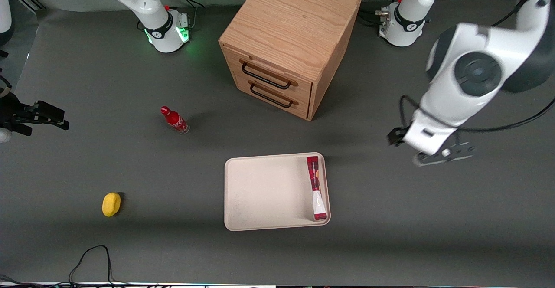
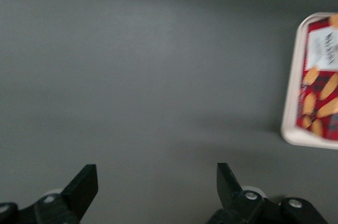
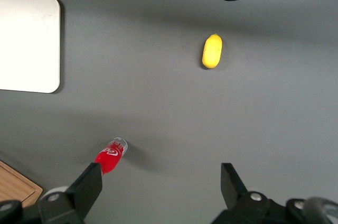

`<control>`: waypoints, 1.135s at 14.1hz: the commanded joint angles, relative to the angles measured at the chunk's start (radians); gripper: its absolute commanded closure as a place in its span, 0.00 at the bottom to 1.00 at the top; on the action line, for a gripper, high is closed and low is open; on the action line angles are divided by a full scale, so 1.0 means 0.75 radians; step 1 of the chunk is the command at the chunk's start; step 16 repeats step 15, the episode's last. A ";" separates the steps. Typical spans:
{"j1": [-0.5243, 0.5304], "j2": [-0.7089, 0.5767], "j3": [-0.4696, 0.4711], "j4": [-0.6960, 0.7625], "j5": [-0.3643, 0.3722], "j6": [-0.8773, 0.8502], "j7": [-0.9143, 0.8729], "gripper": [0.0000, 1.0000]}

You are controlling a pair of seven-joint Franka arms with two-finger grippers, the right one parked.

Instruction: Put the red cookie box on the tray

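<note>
Red cookie box (image 1: 317, 187) on tray (image 1: 264, 192), gripper (image 2: 157, 187) well apart, fingers (image 2: 84, 184) spread.

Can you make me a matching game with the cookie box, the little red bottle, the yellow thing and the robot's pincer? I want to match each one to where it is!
1 red cookie box
2 red bottle
3 yellow thing
4 pincer

A open above bare table, beside the tray
B lying in the tray along one short rim
C standing in front of the drawer cabinet
D on the table toward the parked arm's end

Pairs: 1-B, 2-C, 3-D, 4-A
</note>
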 commanded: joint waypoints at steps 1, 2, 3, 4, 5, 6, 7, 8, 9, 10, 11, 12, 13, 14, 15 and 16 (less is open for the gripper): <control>0.227 -0.224 -0.038 -0.208 -0.063 -0.049 0.268 0.00; 0.280 -0.249 -0.034 -0.202 -0.063 -0.090 0.352 0.00; 0.339 -0.263 -0.030 -0.188 -0.063 -0.131 0.413 0.00; 0.372 -0.265 -0.024 -0.165 -0.063 -0.172 0.424 0.00; 0.348 -0.263 0.017 -0.133 -0.055 -0.209 0.428 0.00; 0.269 -0.257 0.118 -0.096 -0.052 -0.235 0.430 0.00; 0.181 -0.253 0.225 -0.069 -0.054 -0.260 0.432 0.00; 0.166 -0.253 0.248 -0.065 -0.059 -0.262 0.447 0.00; 0.144 -0.255 0.263 -0.053 -0.065 -0.266 0.449 0.00; 0.125 -0.247 0.283 -0.034 -0.069 -0.270 0.449 0.00; 0.123 -0.243 0.281 -0.030 -0.071 -0.272 0.449 0.00; 0.117 -0.243 0.281 -0.024 -0.073 -0.272 0.447 0.00; 0.101 -0.243 0.283 -0.018 -0.073 -0.272 0.447 0.00; 0.089 -0.243 0.287 -0.018 -0.079 -0.270 0.447 0.00; 0.084 -0.243 0.287 -0.018 -0.079 -0.270 0.447 0.00; 0.084 -0.243 0.287 -0.018 -0.079 -0.270 0.447 0.00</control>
